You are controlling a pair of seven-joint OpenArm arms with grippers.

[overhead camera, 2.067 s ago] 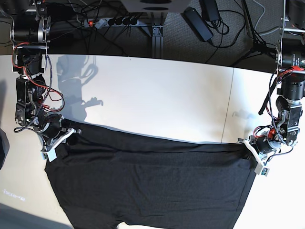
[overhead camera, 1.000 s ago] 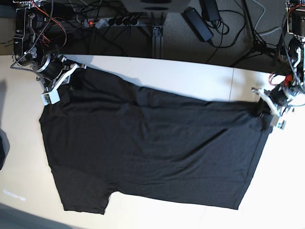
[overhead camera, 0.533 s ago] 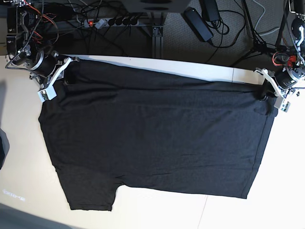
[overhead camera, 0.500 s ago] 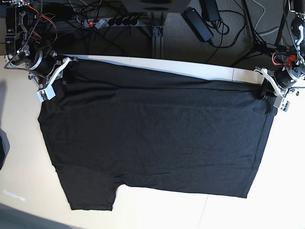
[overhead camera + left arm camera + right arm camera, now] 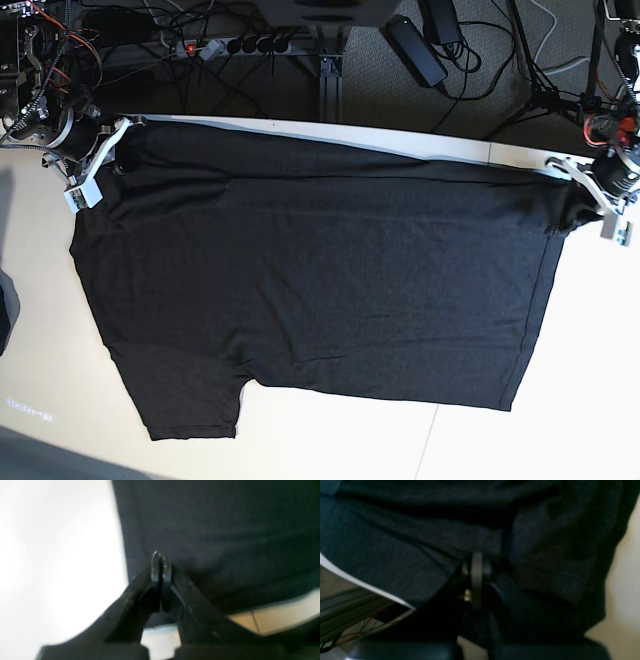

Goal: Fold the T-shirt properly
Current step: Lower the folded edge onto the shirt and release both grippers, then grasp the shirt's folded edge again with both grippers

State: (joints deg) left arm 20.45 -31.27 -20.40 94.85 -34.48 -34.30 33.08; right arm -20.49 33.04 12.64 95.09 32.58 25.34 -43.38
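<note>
The T-shirt [image 5: 320, 280] lies spread flat over the white table [image 5: 40, 330], plain dark side up, with one sleeve [image 5: 190, 400] at the near left. My right gripper [image 5: 108, 160] is at the shirt's far left corner, shut on a bunch of its fabric [image 5: 420, 550]. The right wrist view shows that gripper [image 5: 477, 567] with dark cloth pinched between its jaws. My left gripper [image 5: 582, 203] is moving away from the shirt's far right corner. In the left wrist view this gripper [image 5: 161, 563] is empty in front of the T-shirt [image 5: 225, 530].
The shirt's far edge lies along the table's far edge [image 5: 440, 148]. Beyond it are a power strip [image 5: 235, 45], cables and a frame leg [image 5: 330, 80] on the floor. A dark object [image 5: 5, 315] sits at the left border.
Both grippers have moved apart and slightly farther back, only the right one still shut on the shirt. The far edge is now stretched wider and straighter, and the shirt has shifted a little toward the far edge.
</note>
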